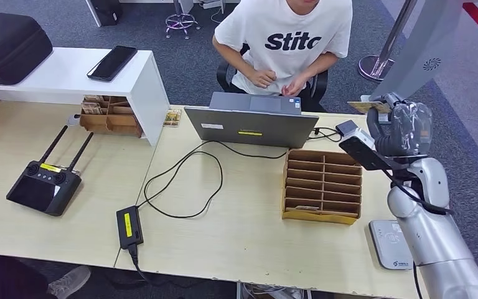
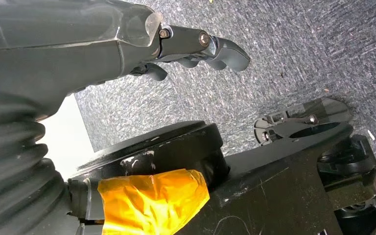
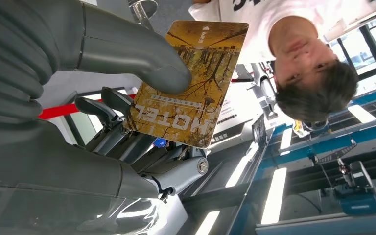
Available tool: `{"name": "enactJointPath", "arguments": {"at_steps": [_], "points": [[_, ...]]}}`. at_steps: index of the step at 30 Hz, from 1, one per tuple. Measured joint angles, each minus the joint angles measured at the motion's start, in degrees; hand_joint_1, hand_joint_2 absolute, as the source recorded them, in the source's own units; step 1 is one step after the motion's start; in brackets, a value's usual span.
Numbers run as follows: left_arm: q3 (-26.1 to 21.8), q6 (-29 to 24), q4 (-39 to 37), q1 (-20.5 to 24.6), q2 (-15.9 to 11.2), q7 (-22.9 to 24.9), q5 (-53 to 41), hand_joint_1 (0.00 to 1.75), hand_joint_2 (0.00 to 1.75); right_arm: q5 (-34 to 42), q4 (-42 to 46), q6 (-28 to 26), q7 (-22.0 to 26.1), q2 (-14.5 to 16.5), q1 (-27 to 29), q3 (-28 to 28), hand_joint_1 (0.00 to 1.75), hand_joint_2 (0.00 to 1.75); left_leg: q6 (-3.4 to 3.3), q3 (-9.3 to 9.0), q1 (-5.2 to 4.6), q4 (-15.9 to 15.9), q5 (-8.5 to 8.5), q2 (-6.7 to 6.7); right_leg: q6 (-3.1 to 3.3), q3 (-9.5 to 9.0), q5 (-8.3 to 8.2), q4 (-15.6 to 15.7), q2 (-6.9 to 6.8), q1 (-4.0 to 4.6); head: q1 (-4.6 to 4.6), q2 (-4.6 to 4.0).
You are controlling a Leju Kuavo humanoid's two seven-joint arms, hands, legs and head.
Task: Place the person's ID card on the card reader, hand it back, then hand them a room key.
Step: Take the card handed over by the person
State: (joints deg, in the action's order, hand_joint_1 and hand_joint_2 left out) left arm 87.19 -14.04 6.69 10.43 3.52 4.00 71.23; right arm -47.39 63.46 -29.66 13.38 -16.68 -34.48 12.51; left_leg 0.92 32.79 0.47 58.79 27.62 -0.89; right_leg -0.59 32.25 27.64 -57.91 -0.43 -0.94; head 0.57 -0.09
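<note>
Right hand raised with room key held; left hand hanging with fingers open, holding nothing.

The right hand [image 1: 404, 128] pinches the room key [image 3: 191, 83], a yellow-brown card marked HOTEL, between thumb and fingers, raised beyond the worktop [image 1: 236, 230] edge near the seated person [image 1: 286, 43]. The card reader [image 1: 391, 244] lies on the worktop beside the wooden card rack [image 1: 322, 185]. The left hand [image 2: 196, 46] hangs over carpet.

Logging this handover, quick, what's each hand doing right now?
Left hand: hanging over the carpet, fingers open, holding nothing.
Right hand: raised, pinching the hotel key card between thumb and fingers.
</note>
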Motion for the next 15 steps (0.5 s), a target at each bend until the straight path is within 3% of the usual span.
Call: {"name": "enactJointPath", "arguments": {"at_steps": [4, 7, 9, 15], "points": [[-0.04, -0.22, 0.00, -0.06, 0.06, -0.15, 0.72, 0.00, 1.75, 1.55, 4.16, -0.16, 0.65, -0.79, 4.53, -2.63, 1.75, 1.75, 0.00, -0.07, 0.02, 0.01, 0.00, -0.01, 0.00, -0.02, 0.01, 0.01, 0.00, 0.01, -0.02, 0.00], [-0.27, -1.09, 0.00, -0.24, 0.37, -0.46, 2.59, 0.00, 1.75, 9.21, 11.61, -1.32, 5.11, -1.72, 19.52, -13.47, 1.75, 1.75, -0.06, 0.02, 0.01, 0.01, 0.05, -0.17, -0.01, -0.03, 0.05, 0.04, -0.17, 0.01, -0.02, 0.00], [-0.35, -1.47, 0.00, -0.29, 0.48, -0.49, 3.13, 0.00, 1.75, 11.80, 13.61, -0.94, 7.26, -1.67, 25.59, -18.97, 1.75, 1.75, -0.07, 0.07, 0.01, 0.00, 0.09, -0.17, -0.01, -0.03, 0.06, 0.06, -0.18, 0.01, -0.02, 0.00], [-0.74, -2.07, 0.00, -0.44, 0.61, -0.94, 4.00, 0.00, 1.75, 12.83, 15.16, 0.83, 8.86, -0.25, 32.28, -25.86, 1.75, 1.75, -0.05, 0.04, 0.01, -0.01, 0.12, -0.09, 0.00, -0.01, 0.06, 0.05, -0.11, 0.01, -0.02, 0.00]]}}
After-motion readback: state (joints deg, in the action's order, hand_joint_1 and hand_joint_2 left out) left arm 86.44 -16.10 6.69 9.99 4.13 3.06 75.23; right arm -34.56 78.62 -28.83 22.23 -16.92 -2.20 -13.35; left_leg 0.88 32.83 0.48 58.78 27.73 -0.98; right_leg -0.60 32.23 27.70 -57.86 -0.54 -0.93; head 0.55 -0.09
